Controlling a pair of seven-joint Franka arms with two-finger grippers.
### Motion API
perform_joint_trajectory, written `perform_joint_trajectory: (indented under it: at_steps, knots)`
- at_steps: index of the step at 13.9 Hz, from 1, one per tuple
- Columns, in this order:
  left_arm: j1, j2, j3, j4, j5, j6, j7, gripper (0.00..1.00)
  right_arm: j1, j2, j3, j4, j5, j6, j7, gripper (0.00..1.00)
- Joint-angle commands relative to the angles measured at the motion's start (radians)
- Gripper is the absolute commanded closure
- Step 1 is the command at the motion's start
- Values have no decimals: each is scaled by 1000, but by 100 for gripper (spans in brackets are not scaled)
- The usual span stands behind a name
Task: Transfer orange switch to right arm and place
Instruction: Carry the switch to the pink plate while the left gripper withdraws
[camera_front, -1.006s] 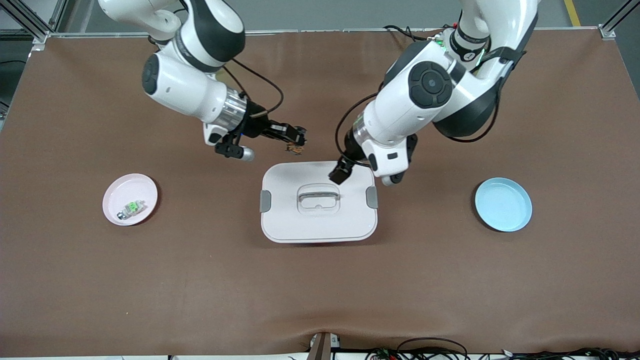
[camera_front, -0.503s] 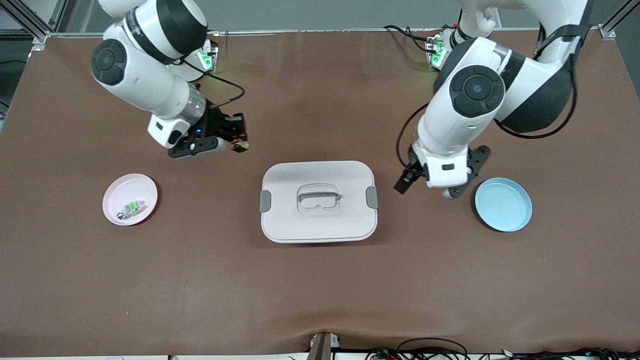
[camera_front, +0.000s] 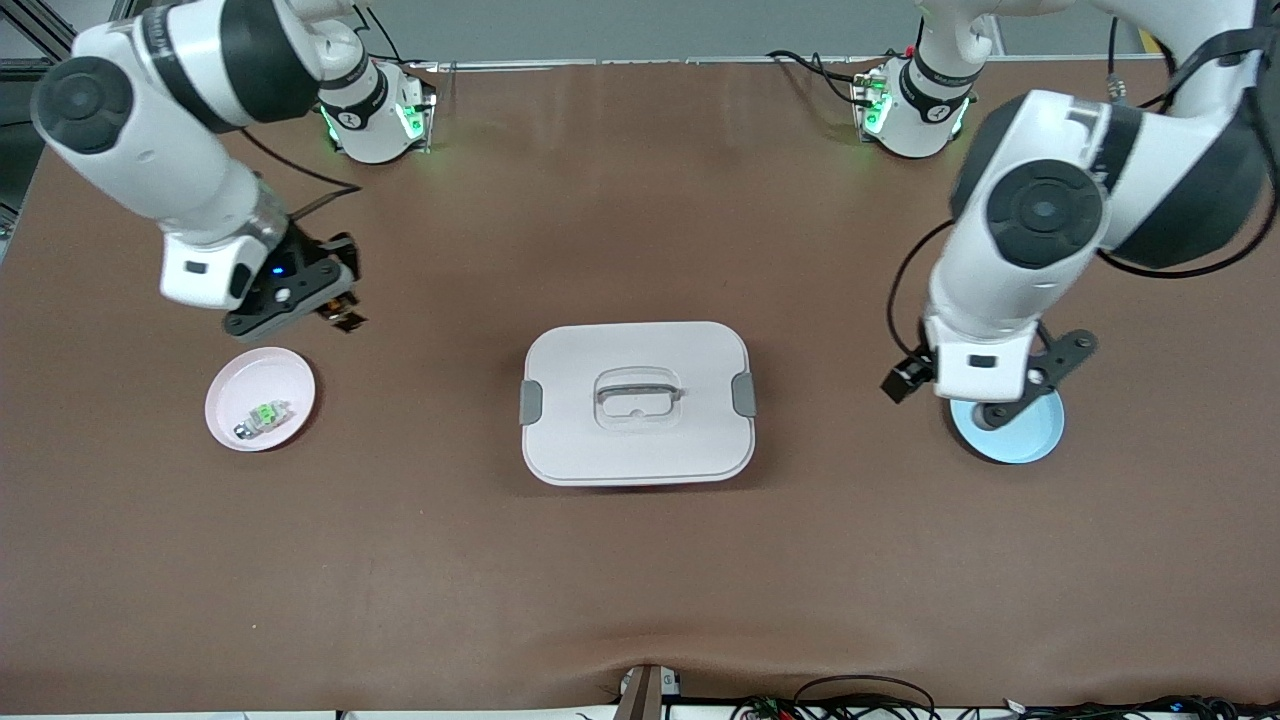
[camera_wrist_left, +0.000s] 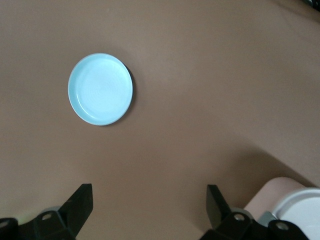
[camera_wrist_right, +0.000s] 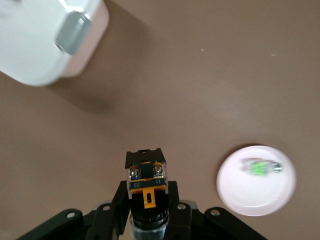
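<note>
Brown matte cloth over the whole table (camera_front: 640, 560), smooth, faintly creased along the edge nearest the front camera. White rounded-rectangle lid (camera_front: 637, 402) at the centre, hard plastic, grey clips at two ends, clear handle on top.

Handover judged done: orange switch (camera_wrist_right: 146, 176) clamped in the right gripper (camera_front: 340, 312), up in the air over bare cloth just beside the pink plate (camera_front: 240, 385). Blocky black body, orange middle, two small metal screw terminals showing in the right wrist view. Jaws closed tight on its round base.

Left gripper (camera_front: 905, 378) released, fingers wide apart, holding nothing, still drawing away to the right, high over the cloth by the blue plate. Blue plate round, glossy, shallow-rimmed, bare.

Left to do, by judgement: placing only. Pink plate likely the target, since the right gripper hangs close to it, though not yet over it. Already in that plate: small white-and-grey part with green top (camera_wrist_right: 259, 167), lying on its side. Pink plate same shape as the blue, smooth and slightly shiny.
</note>
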Motion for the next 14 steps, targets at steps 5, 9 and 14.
perform_joint_trajectory:
  at_steps: [5,9,14]
  knots:
    - [132,-74,-11,-26,-4,-42,324,0,-244,-6,19,-65,-109,137,-553,93]
    - [177,-89,-3,-28,-12,-56,526,0,-351,108,19,-83,-111,274,-769,93]
    - [140,-166,203,-76,-209,-49,839,0,-428,246,19,-83,-113,438,-1062,93]
